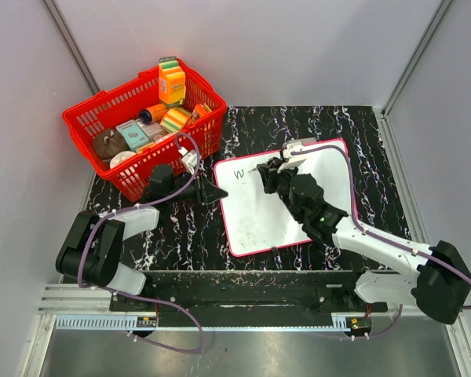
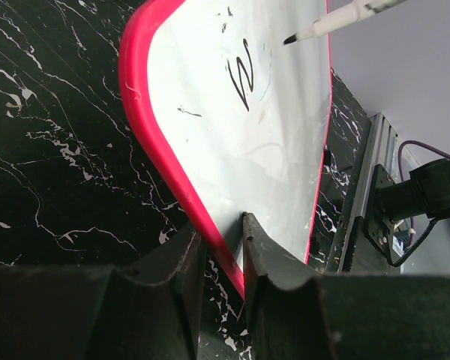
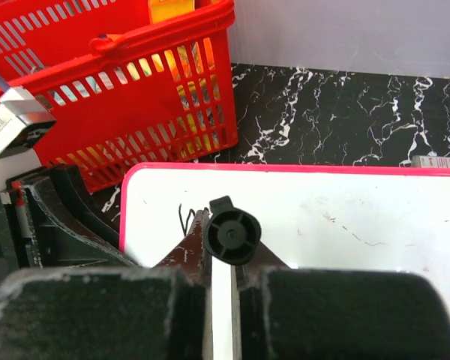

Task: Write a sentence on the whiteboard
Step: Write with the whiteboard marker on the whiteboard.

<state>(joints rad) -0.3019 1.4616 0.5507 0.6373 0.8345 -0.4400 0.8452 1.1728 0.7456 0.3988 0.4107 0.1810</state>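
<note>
The whiteboard (image 1: 275, 216), white with a red-pink frame, is held up over the black marbled table. A black "W" (image 1: 238, 173) is written near its far left corner and also shows in the left wrist view (image 2: 244, 79). My right gripper (image 1: 271, 171) is shut on a marker (image 3: 232, 234), whose tip (image 2: 291, 38) hovers just right of the "W", over the board (image 3: 345, 240). My left gripper (image 1: 213, 191) is closed over the board's left frame edge (image 2: 157, 142), one finger (image 2: 266, 251) on the white face and the other on the table side.
A red basket (image 1: 86, 126) full of grocery items stands at the back left, close to the board's corner; it also shows in the right wrist view (image 3: 165, 45). A small white object (image 1: 298, 144) lies at the board's far edge. Grey walls enclose the table.
</note>
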